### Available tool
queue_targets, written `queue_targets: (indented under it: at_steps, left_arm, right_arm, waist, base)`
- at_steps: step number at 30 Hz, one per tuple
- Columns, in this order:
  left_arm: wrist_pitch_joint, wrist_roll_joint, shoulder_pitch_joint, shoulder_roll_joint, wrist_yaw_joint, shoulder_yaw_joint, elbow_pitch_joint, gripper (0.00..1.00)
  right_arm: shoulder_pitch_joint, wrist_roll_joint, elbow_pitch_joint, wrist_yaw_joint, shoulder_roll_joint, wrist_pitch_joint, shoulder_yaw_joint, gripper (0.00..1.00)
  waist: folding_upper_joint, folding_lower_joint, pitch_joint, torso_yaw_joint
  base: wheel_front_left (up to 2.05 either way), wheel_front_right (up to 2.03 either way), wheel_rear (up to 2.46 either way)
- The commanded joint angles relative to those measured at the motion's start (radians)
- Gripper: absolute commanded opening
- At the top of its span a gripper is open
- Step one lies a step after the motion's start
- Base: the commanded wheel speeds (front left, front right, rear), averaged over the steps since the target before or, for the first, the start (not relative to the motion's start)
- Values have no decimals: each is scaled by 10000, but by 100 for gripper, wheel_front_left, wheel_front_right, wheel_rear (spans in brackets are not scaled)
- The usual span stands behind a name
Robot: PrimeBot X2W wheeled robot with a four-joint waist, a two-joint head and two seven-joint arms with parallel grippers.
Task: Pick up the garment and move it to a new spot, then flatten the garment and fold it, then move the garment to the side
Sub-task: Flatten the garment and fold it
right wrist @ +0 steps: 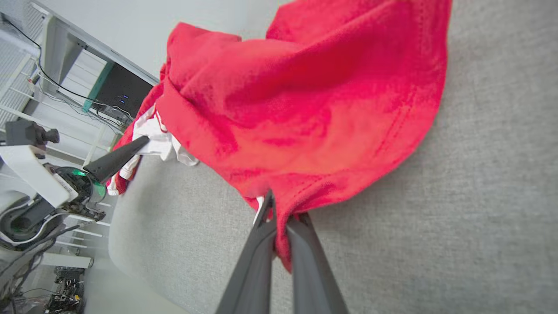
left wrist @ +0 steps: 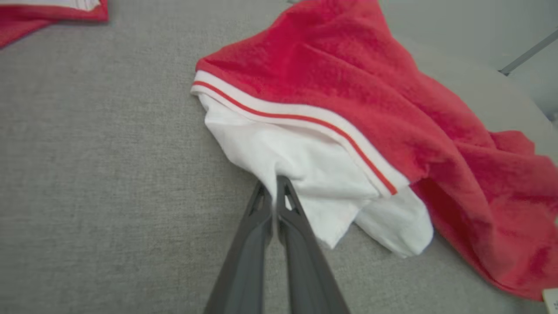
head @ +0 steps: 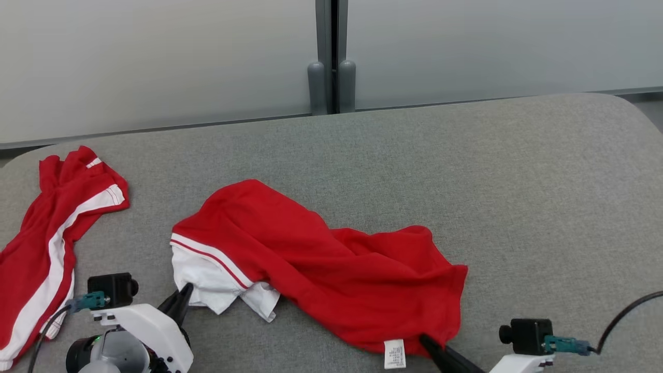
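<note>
The garment (head: 321, 264) is a red shirt with a white sleeve and a red-and-white trim band, lying crumpled on the grey padded table (head: 466, 171). My left gripper (head: 185, 290) is shut on the edge of the white sleeve (left wrist: 279, 152), its fingertips (left wrist: 283, 185) pressed together on the cloth. At the lower right, my right gripper (head: 424, 342) is shut on the red hem (right wrist: 305, 196) beside the white care label (head: 394, 354). In the right wrist view the red cloth (right wrist: 305, 109) rises from between the fingers, and the left gripper (right wrist: 141, 141) shows at the far sleeve.
A second red garment with a white stripe (head: 52, 233) lies at the table's left edge, its corner in the left wrist view (left wrist: 43, 13). Frosted panels and a grey post (head: 331, 62) stand behind the table. A black cable (head: 627, 311) hangs at the lower right.
</note>
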Motion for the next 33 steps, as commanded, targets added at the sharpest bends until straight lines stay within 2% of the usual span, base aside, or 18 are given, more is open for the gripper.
queue_targets:
  at_steps: [1, 5, 11, 15, 17, 20, 26, 29, 31, 32, 33]
  left_arm:
    - [-202, -259, 281, 98, -67, 151, -486, 0]
    - [-259, -477, 780, 381, -56, 376, -1535, 0]
    - [79, -576, 1578, 879, 402, 778, -3977, 0]
    - [509, -602, 1294, 1095, 573, 824, -5050, 0]
    - [641, -538, 734, 1211, 499, 777, -5249, 0]
    - [870, -545, -518, 1376, 248, 569, -4818, 0]
    - [969, -158, -4472, 1696, -100, -202, -2893, 0]
    - [835, -7, -6505, 1887, -175, -558, -1957, 0]
    - [736, -113, -7795, 1808, -178, -867, -1426, 0]
    - [620, -304, -8877, 1963, -184, -1482, -1074, 0]
    - [479, -478, -9367, 2121, -165, -1705, -918, 0]
  right_arm:
    - [-102, 317, -361, 5, -249, -319, -49, 0]
    - [-71, 883, -1174, 5, -586, -823, -162, 0]
    - [-49, 1531, -2660, 5, -1478, -1565, -512, 0]
    - [-612, 1650, -2944, 5, -1918, -1640, -695, 0]
    - [-1151, 1775, -2916, 5, -1984, -1615, -727, 0]
    - [-2353, 1910, -2760, 5, -2244, -1556, -708, 0]
    - [-5804, 2267, -1925, 5, -2728, -1420, -429, 0]
    - [-7774, 2490, -1272, 5, -2790, -1380, -213, 0]
    - [-9041, 2732, -806, 5, -2771, -1382, -116, 0]
    - [-10180, 3093, -318, 5, -2659, -1307, 32, 0]
    - [-10758, 3256, -75, 5, -2610, -1294, 110, 0]
  waist:
    - [0, 0, -219, 0]
    - [0, 0, -439, 9]
    - [0, 0, -535, 32]
    - [0, 0, -204, 22]
    - [0, 0, 104, 37]
    - [0, 0, 807, 142]
    - [0, 0, 2425, 350]
    - [0, 0, 3164, 398]
    - [0, 0, 3594, 461]
    - [0, 0, 3849, 477]
    - [0, 0, 3919, 471]
  base:
    - [0, 0, 0]
    - [0, 0, 0]
    - [0, 0, 0]
    - [0, 0, 0]
    - [0, 0, 0]
    - [0, 0, 0]
    - [0, 0, 0]
    - [0, 0, 0]
    - [0, 0, 0]
    - [0, 0, 0]
    - [0, 0, 0]
